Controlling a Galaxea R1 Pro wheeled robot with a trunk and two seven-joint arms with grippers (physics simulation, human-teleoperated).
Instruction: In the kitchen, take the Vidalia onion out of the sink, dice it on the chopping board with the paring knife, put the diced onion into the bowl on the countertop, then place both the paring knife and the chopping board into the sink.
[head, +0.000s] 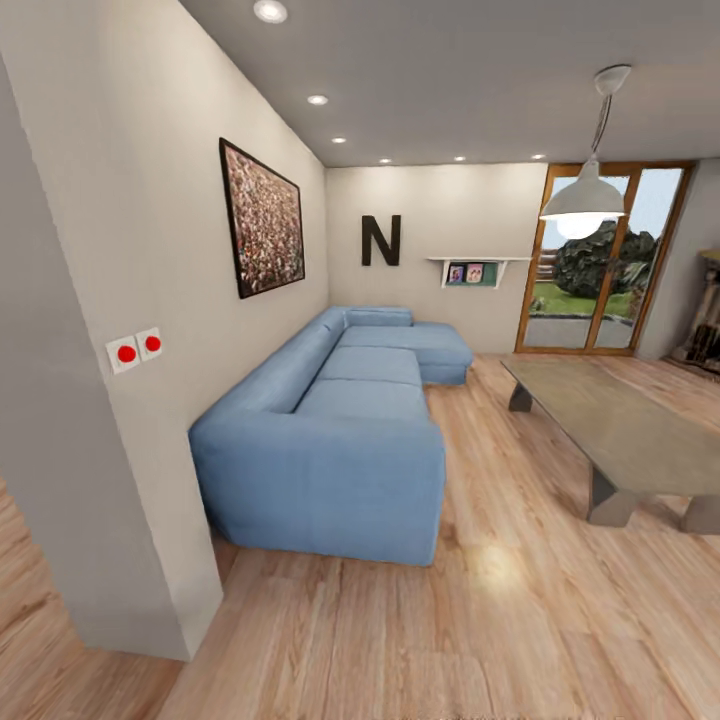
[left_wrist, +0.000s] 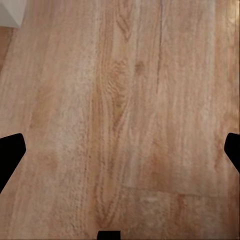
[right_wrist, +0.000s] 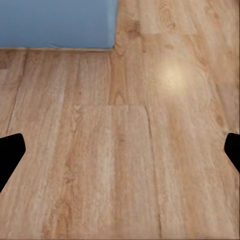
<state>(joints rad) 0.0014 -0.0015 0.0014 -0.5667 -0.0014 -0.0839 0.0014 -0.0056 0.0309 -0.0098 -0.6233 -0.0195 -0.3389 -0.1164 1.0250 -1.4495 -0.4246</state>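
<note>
I am in a living room, and the onion, sink, chopping board, paring knife, bowl and countertop are out of view. My left gripper (left_wrist: 120, 150) hangs open above bare wooden floor, its dark fingertips (left_wrist: 10, 155) wide apart at the picture's edges with nothing between them. My right gripper (right_wrist: 120, 155) is likewise open over the floor, close to the corner of the blue sofa (right_wrist: 55, 22).
A blue L-shaped sofa (head: 340, 440) stands along the left wall. A low grey table (head: 620, 430) sits at the right. A white wall corner (head: 130, 560) with two red switches (head: 135, 349) juts out at the near left. Glass doors (head: 600, 260) are at the far end.
</note>
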